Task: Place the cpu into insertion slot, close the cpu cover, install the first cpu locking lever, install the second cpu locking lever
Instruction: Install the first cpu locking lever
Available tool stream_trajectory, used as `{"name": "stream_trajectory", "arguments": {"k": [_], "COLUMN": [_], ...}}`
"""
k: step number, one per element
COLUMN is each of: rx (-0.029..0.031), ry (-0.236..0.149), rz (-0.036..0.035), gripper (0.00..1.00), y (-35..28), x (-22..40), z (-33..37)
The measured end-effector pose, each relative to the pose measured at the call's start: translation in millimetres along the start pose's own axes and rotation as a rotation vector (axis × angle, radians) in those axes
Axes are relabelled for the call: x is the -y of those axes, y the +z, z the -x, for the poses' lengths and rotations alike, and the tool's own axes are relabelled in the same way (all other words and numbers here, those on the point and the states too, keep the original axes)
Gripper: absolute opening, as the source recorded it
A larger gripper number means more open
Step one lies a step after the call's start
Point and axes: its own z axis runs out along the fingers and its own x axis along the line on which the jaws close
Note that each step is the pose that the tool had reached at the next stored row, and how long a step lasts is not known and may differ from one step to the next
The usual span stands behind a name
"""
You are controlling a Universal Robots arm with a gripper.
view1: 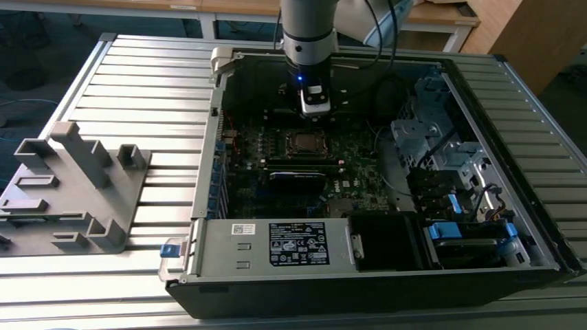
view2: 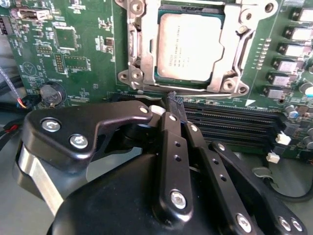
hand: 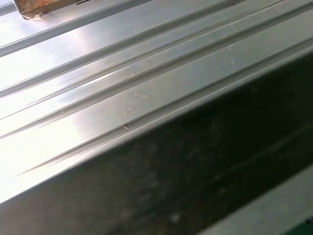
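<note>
Beside the insertion slot [view2: 190, 8], poised with end effector [view2: 176, 104] pressed together, empty, probably to nudge a lever [view2: 195, 89] by the cpu cover [view2: 238, 51] lowered over the cpu [view2: 188, 46].

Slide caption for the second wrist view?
Shut gripper beside the insertion slot, cpu seated under its lowered cpu cover.

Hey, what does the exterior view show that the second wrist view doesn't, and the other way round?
Exterior view: the open computer case on the ribbed metal table, a grey fixture at the exterior view's left, and the labelled power supply.
Second wrist view: the cpu seated, framed by the cpu cover, with memory slots beside it.
Both: the tool, shut, close to the insertion slot on the motherboard.
</note>
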Motion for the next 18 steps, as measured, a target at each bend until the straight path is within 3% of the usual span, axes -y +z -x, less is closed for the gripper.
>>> {"name": "stream_trajectory", "arguments": {"k": [11,18], "rx": [0.0034,0.0118], "ry": [0.004,0.004], "rz": [-0.0066,-0.0227], "gripper": [0.11,0.11], "y": [1.8,2.3], "x": [-1.2,-2.2], "z": [2.5,4.8]}}
